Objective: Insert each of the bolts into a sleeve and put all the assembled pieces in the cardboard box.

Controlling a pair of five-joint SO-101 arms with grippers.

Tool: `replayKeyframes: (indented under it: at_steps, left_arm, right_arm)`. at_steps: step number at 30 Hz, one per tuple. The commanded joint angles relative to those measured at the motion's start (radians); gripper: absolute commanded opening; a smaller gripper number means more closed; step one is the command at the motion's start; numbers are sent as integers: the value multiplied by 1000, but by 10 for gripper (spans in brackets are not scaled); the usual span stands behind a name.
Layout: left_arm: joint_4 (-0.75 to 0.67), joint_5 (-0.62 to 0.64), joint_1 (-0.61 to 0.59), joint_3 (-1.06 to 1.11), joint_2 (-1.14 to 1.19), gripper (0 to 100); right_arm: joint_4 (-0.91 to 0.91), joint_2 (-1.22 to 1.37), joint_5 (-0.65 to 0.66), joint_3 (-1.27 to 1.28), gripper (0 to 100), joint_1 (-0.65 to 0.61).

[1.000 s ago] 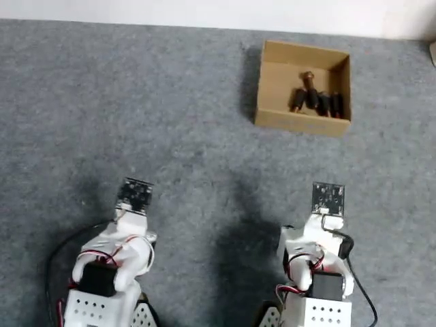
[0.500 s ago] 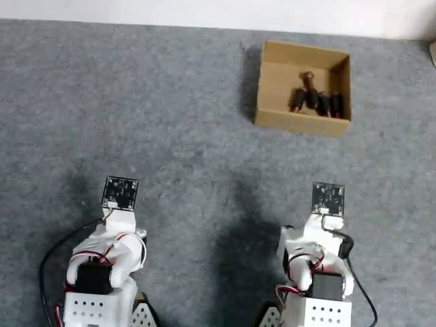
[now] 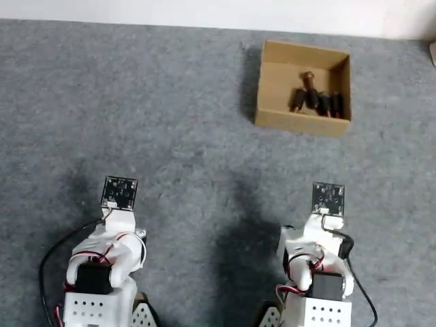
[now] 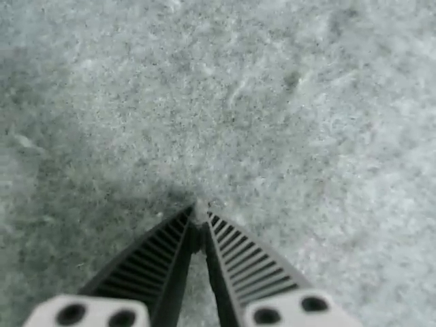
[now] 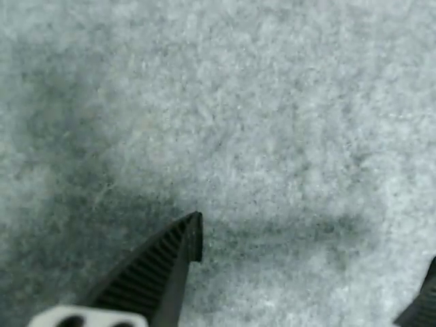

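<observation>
1. The left arm (image 3: 107, 255) sits at the near edge of the desk (image 3: 170, 102), on the left side, folded back close to its base. A black cable loops out from it towards the left edge.
2. The left pincer (image 4: 199, 212) is closed, its two ribbed fingers (image 4: 160, 255) meeting at the tips. Nothing is between them, and they point down at bare grey felt-like surface.
3. From the left arm outward the grey surface runs open to the left edge and to the far edge, where a white strip (image 3: 204, 10) borders it. The middle ground between the two arms is likewise open.
4. The right arm (image 3: 317, 262) sits at the near edge on the right side, well apart from the left arm and also drawn back over its base.
5. The right pincer (image 5: 313, 252) is spread wide and holds nothing. One ribbed finger (image 5: 170, 262) shows on one side of the right wrist view, and the tip of the other only just shows at the opposite edge, with bare grey surface between them.
6. The cardboard box (image 3: 300, 122) stands far from both arms, near the far edge and right of centre, roughly in line with the right arm. Open surface lies on every side of it.
7. The assembled pieces (image 3: 319, 102) lie inside the box, bunched side by side towards its near right corner. One reaches up towards the far wall.
</observation>
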Motion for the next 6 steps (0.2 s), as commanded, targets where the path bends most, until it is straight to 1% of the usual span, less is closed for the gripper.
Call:
replayKeyframes:
  at_steps: [1, 6]
  left_arm:
    - [-12, -6, -10, 22, -1, 7]
    - [-12, -6, -10, 22, -1, 7]
  right_arm:
    - [10, -5, -8, 108, 450, 8]
    - [10, -5, -8, 108, 450, 8]
